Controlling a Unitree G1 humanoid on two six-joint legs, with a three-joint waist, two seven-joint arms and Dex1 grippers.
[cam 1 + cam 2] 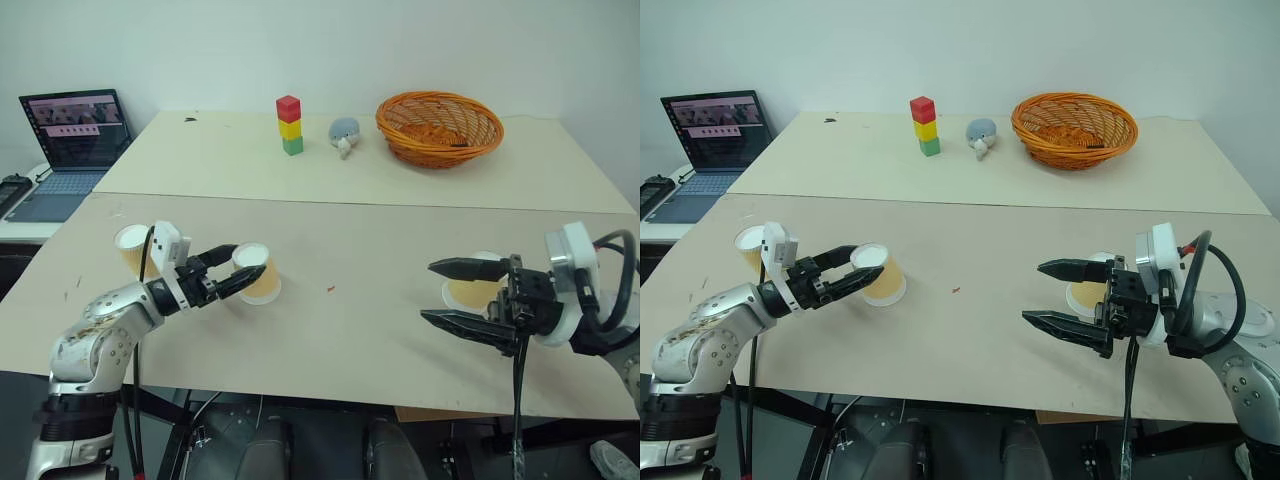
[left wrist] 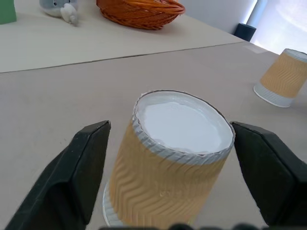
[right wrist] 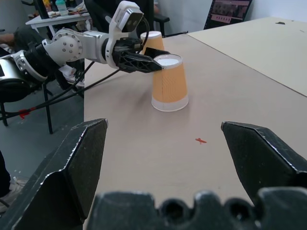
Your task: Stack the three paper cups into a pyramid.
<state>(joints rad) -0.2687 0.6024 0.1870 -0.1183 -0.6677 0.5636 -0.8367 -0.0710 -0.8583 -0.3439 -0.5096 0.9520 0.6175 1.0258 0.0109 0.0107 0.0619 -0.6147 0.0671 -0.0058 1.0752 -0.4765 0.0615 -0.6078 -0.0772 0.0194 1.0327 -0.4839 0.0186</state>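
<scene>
Grip needs centring: left gripper [image 1: 236, 268], lower left of frame, straddles 1 upturned cup [image 1: 259, 273], fingers part-open, not yet touching; close evenly near the base.

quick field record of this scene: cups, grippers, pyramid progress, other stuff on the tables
cups: three paper cups, all upside down and apart on the near table
middle cup: between the left gripper fingers, gaps visible both sides
left cup: behind the left arm
right cup: behind the right gripper
right gripper: open, holding nothing
pyramid: not started
far table: block tower, grey toy, orange basket
side: laptop
</scene>
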